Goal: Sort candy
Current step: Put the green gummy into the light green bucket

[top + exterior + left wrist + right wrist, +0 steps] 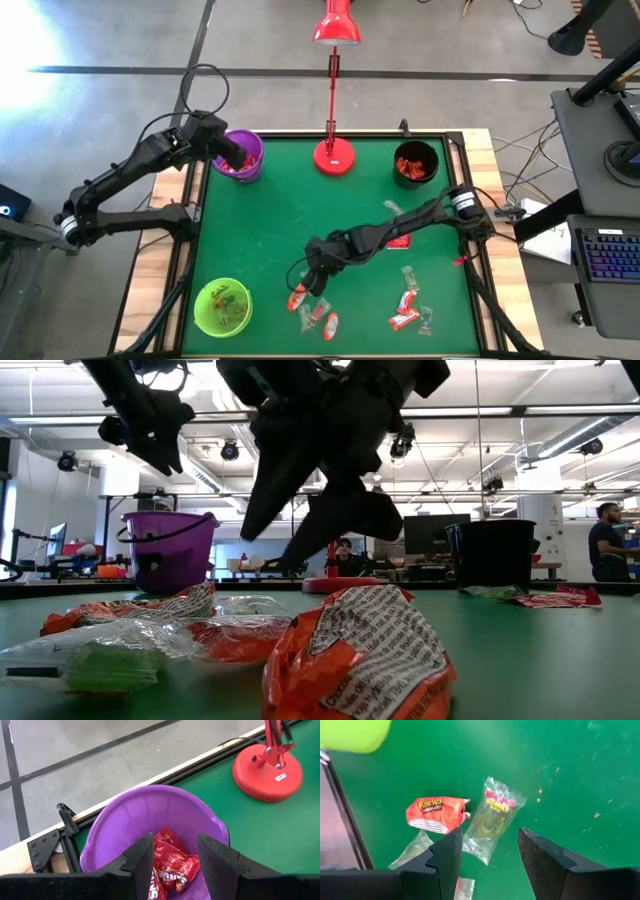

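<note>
Small wrapped candy lies scattered on the green table near its front edge (405, 310). My right gripper (313, 280) hangs open just above an orange-red pack (437, 812) and a clear gummy pack (492, 817), touching neither. My left gripper (238, 155) is open and empty over the purple cup (150, 812) at the far left. Red candy packs (172, 862) lie in that cup. In the low view the orange-red pack (360, 650) lies close in front, with my right gripper (320, 510) above it.
A green cup (222, 305) with candy stands at the near left. A black cup (416, 163) with orange-red candy stands at the far right. A red lamp base (334, 155) stands at the far middle. More candy lies at the right (398, 240).
</note>
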{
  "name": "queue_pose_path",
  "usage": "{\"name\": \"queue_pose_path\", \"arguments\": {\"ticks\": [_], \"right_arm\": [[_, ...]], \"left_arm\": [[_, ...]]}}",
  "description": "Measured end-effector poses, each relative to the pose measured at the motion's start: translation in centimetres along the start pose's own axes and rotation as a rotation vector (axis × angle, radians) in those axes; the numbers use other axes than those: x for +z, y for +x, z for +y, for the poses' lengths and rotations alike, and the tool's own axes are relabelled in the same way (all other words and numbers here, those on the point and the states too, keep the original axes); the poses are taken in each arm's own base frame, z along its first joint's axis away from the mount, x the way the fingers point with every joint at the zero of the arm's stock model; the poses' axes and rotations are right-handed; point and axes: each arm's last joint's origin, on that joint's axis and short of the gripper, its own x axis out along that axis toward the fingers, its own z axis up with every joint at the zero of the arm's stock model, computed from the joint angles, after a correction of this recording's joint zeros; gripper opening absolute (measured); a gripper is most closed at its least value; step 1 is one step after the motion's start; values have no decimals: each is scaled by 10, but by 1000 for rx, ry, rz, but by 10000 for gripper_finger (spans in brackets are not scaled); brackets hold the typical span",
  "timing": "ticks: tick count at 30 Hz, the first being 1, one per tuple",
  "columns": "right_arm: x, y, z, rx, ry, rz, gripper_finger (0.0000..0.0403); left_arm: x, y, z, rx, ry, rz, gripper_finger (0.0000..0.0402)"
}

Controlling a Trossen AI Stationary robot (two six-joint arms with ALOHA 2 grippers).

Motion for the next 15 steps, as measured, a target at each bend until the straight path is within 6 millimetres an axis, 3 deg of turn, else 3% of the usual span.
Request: {"name": "queue_pose_path", "arguments": {"ticks": [9,15], "right_arm": [[0,1,2,-29,22,-67,185],[-4,2,4,-28,21,-60,185]], "left_arm": [[1,18,-7,-20,20,80,134],[1,19,-8,-41,25,89,134]]}}
